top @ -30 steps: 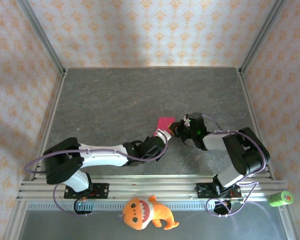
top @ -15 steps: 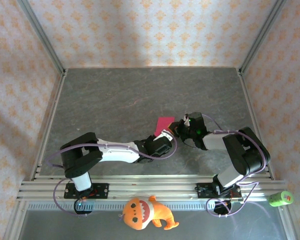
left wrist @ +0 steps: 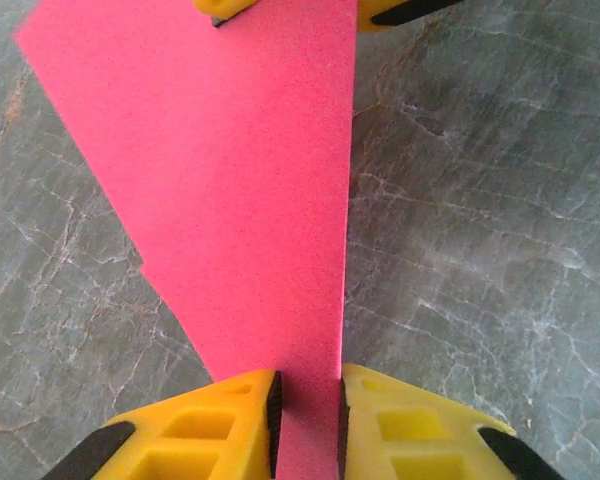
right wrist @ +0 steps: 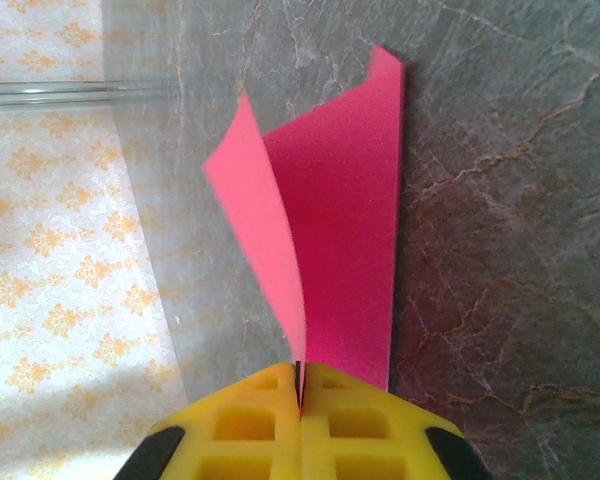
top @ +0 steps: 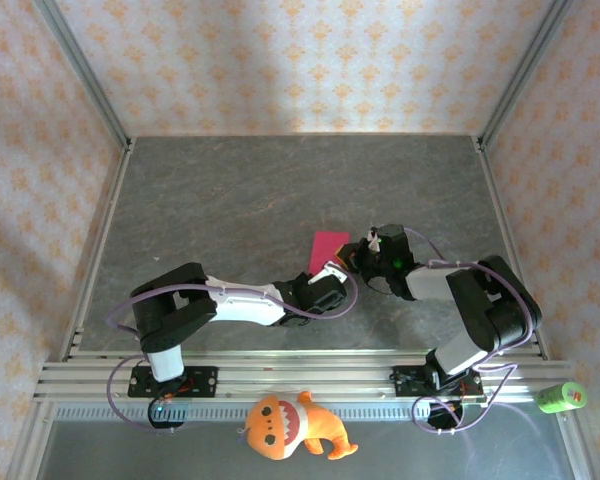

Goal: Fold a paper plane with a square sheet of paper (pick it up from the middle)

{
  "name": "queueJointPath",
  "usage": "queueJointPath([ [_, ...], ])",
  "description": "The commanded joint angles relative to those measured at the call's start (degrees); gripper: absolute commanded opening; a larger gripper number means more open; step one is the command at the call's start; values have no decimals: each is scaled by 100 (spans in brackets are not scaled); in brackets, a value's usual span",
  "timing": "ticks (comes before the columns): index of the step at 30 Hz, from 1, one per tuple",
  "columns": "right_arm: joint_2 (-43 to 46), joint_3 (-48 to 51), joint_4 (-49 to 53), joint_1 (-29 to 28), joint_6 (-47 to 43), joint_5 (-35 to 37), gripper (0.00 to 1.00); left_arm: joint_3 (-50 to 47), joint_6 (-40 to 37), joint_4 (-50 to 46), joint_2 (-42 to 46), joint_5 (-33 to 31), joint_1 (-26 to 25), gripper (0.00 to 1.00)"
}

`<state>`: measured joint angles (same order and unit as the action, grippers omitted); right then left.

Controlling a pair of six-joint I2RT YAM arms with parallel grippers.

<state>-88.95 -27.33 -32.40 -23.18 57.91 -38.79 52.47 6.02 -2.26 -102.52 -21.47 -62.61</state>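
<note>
The left arm [top: 240, 300] lies low and long. It reaches from its base across the desk [top: 230, 190] to the middle. The right arm [top: 485, 305] is bent sharp at the elbow and its front part points back to the middle too. The two tools come nose to nose, very near each other.

The pink paper [top: 328, 248] is right between them and just ahead of both tips.

The right tool [right wrist: 300, 378] is squeezed tight on the pink paper [right wrist: 345, 230]. It pinches the near end. From there two flaps stand up and spread apart like a thin V.

The left tool [left wrist: 308, 385] has only a small gap between its two yellow fingers [left wrist: 230, 420]. A strip of the pink paper [left wrist: 250, 180] runs into that gap, and part of the sheet slips behind the left finger. I cannot tell if the fingers press on it. Ahead of this tool the sheet gets wider, and at its far end the right tool's yellow tips [left wrist: 220, 5] peek in.
</note>
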Motion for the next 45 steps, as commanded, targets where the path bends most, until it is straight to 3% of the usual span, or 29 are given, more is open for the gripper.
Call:
queueJointPath([
  [1, 156, -123, 10, 20, 45, -8, 0, 99, 59, -195, -51, -227, -32, 23],
  [24, 285, -119, 69, 23, -5, 3, 0, -35, 128, -109, 7, -286, -85, 3],
  [28, 644, -362, 975, 34, -578, 463, 12, -201, 289, 107, 152, -123, -42, 0],
  [31, 1103, -526, 1847, 89, -1075, 1266, 21, -530, 503, 551, 451, 422, 150, 0],
  [35, 1768, -491, 2362, 149, -1347, 2127, 28, -1112, 760, 1339, 955, 1876, 650, 0],
  [39, 2547, -154, 2311, 148, -1323, 2721, 33, -1514, 896, 1874, 1237, 2936, 1021, 0],
  [45, 3295, 432, 1876, 149, -1145, 2991, 39, -1660, 960, 2016, 1171, 3754, 1397, 0],
])
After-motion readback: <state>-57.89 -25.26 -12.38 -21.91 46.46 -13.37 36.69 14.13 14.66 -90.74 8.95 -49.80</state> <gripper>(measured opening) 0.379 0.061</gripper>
